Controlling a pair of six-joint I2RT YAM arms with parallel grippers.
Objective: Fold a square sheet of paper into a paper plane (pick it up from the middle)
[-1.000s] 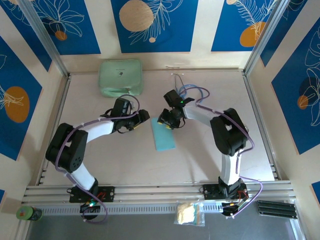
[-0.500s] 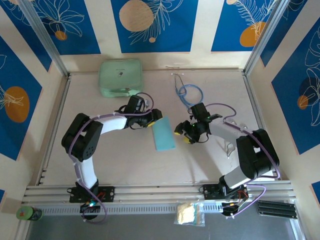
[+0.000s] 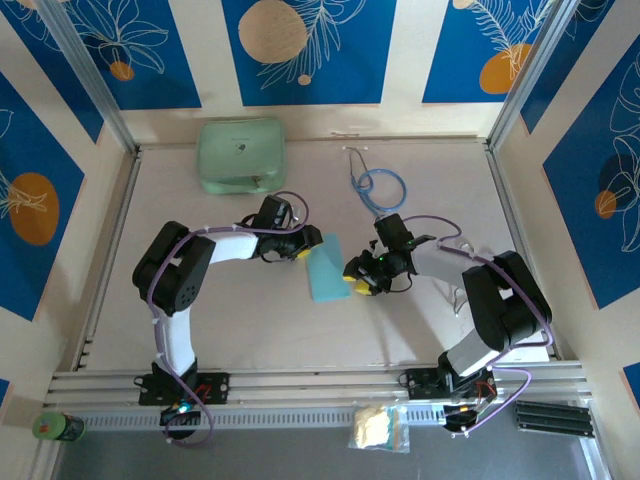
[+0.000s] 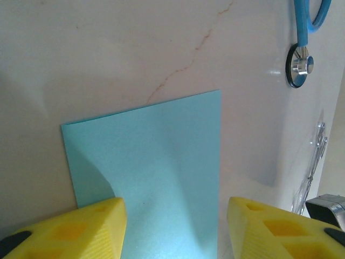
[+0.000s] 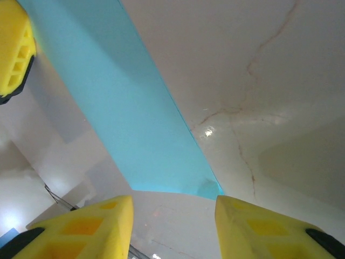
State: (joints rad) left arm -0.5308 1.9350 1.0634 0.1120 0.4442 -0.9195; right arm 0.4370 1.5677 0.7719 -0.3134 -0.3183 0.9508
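The square sheet of paper (image 3: 328, 278) lies mid-table as a narrow light-blue rectangle, flat on the table. My left gripper (image 3: 308, 248) is at that upper end. In the left wrist view the paper (image 4: 156, 151) lies flat between the open jaws of my left gripper (image 4: 173, 216), and one finger (image 4: 81, 226) overlaps its edge. My right gripper (image 3: 357, 284) is at the paper's lower right corner. In the right wrist view the paper (image 5: 135, 108) ends just beyond my right gripper (image 5: 172, 208), whose open jaws have bare table between them. A paper plane is out of view.
A mint-green case (image 3: 241, 155) sits at the back left. A blue-tubed stethoscope (image 3: 378, 185) lies at the back centre, its chest piece (image 4: 299, 66) beyond the paper. A small bag (image 3: 375, 428) and a can (image 3: 57, 427) rest at the near rail.
My left gripper has slid right onto the paper's upper end, which still lies flat. The right gripper moved towards the front and slightly right, to the paper's lower right corner. Only the left jaws have narrowed.
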